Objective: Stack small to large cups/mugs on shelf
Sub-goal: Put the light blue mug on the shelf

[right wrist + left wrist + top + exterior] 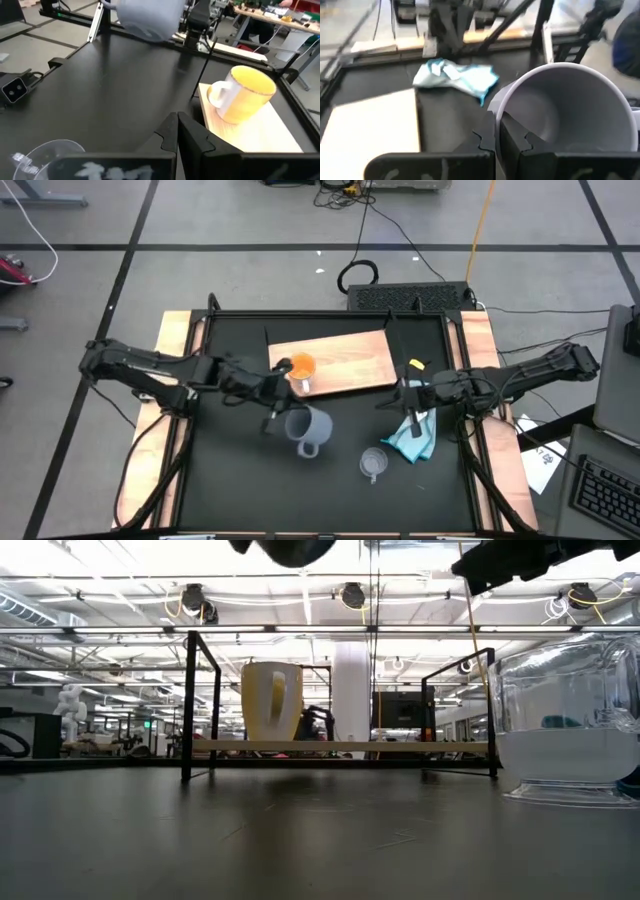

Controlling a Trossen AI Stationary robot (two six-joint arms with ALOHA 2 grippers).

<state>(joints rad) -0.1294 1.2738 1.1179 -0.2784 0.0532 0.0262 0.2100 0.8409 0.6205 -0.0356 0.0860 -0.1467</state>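
Left gripper (275, 418), clamped on the blue-grey mug (308, 427) rim, holds it just off the wooden shelf (345, 360), beside the orange cup (301, 369); right gripper (412, 402) closed, idle.

Floor (250, 220): grey, dark seams, around my table.
Cables (345, 192): at twelve o'clock.
Ceiling lights (340, 560): bright overhead.

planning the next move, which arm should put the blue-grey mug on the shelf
Left. Its hand is already shut on the blue-grey mug, just beside the shelf. The right hand sits empty over the cloth.
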